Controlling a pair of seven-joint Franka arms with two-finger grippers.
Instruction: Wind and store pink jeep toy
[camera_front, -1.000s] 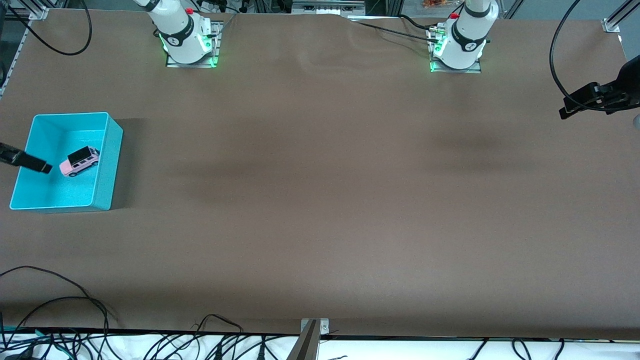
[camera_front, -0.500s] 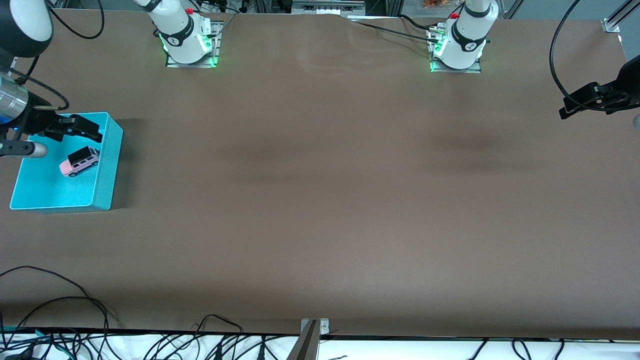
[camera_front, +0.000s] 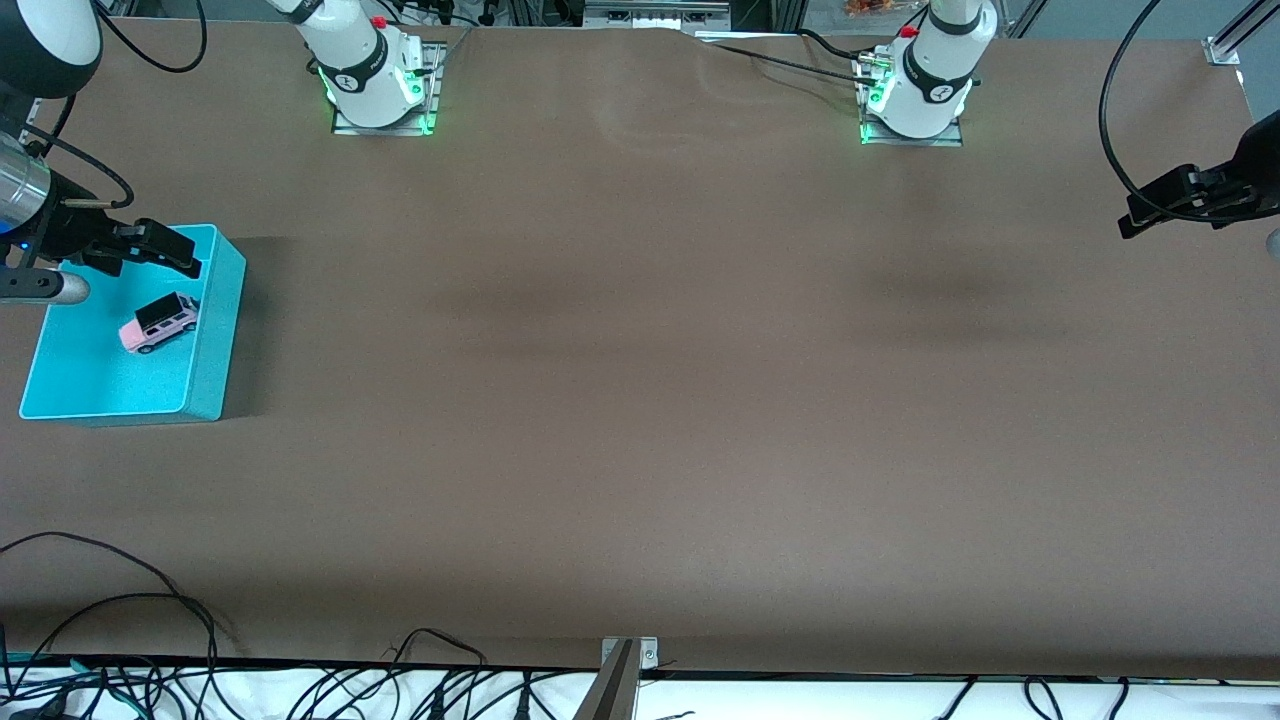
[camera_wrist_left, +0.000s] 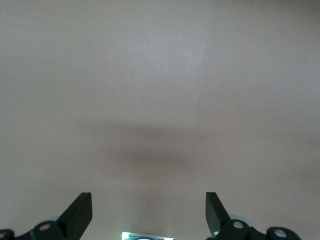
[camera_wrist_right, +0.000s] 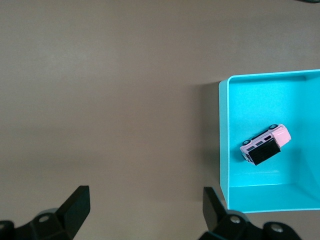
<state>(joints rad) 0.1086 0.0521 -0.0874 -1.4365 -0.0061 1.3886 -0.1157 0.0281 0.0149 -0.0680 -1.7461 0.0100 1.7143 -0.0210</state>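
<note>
Small boxy pink jeep (camera_front: 158, 323), black roof, dark wheels, paler windows along its side. Rests on the floor of a turquoise bin (camera_front: 218, 330) at the right arm's end of the table (camera_front: 640, 400), set askew to the bin's walls and clear of all of them. Seen from the right wrist camera too: jeep (camera_wrist_right: 265, 144) angled inside the bin (camera_wrist_right: 223, 145), black roof showing, pink nose toward one wall.

Right gripper (camera_front: 150, 250) up in the air over the bin's edge nearest the robot bases, jaws wide apart, nothing between them, clear of the jeep. Both dark fingertips (camera_wrist_right: 75, 202) visible from its own wrist camera, with bare table between.

Left gripper (camera_front: 1165, 205) at the left arm's end of the table, waiting over bare brown surface, jaws spread wide and empty; its fingertips (camera_wrist_left: 80, 212) frame nothing but tabletop.
</note>
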